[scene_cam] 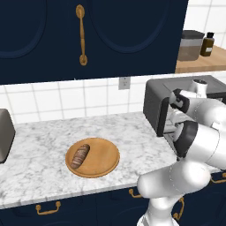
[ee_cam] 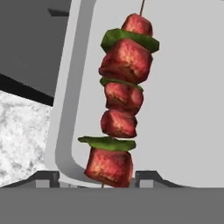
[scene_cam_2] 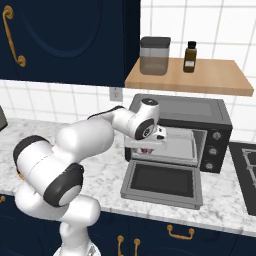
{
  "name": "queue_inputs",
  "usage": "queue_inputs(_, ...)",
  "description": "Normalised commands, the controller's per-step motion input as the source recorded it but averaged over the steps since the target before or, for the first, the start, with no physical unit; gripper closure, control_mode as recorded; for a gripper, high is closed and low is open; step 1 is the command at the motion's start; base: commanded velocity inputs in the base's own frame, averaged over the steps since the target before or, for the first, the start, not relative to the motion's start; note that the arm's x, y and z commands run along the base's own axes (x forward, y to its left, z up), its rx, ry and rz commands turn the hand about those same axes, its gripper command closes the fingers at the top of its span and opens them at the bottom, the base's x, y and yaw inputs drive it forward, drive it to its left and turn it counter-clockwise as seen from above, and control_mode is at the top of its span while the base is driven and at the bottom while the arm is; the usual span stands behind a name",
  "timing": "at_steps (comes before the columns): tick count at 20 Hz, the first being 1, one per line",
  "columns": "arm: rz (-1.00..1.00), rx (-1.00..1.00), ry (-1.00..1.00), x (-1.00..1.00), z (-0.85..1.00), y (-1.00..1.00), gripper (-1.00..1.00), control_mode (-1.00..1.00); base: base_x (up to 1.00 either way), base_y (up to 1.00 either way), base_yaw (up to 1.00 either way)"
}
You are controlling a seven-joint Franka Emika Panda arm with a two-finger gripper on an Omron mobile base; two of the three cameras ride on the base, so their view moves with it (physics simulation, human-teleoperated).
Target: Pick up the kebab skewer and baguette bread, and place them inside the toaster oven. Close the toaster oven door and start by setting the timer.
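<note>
Your kebab skewer [ee_cam: 120, 105] lies over the toaster oven [scene_cam_2: 200, 117] tray between parted gripper [ee_cam: 97, 178] tips, grip unclear; baguette bread [scene_cam: 80, 156] waits on the plate [scene_cam: 106, 164], well left; toaster oven door [scene_cam_2: 162, 184] open.

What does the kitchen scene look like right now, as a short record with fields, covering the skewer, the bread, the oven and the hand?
skewer: kebab skewer over the pale metal tray, between the tips of the hand
bread: baguette lies on the wooden plate, on the marble counter
oven: toaster oven on the counter, door folded down open
hand: hand at the oven mouth above the tray; whether its tips touch the skewer cannot be told
left to do: baguette not yet in the oven, door not yet shut
</note>
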Motion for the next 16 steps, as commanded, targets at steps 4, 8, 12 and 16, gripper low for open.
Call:
queue_inputs(4,0.0,0.0,-0.01,-0.65,-0.41,0.0,-1.0,-1.0,0.0,0.0,0.0)
queue_inputs(8,0.0,0.0,0.0,-0.69,-0.32,-0.02,-1.0,-1.0,0.0,0.0,0.0)
queue_inputs(12,-0.01,0.0,-0.02,-0.45,0.22,-0.03,-1.0,-1.0,0.0,0.0,0.0)
queue_inputs(16,-0.04,0.0,-0.14,-0.85,0.94,0.06,-1.0,-1.0,0.0,0.0,0.0)
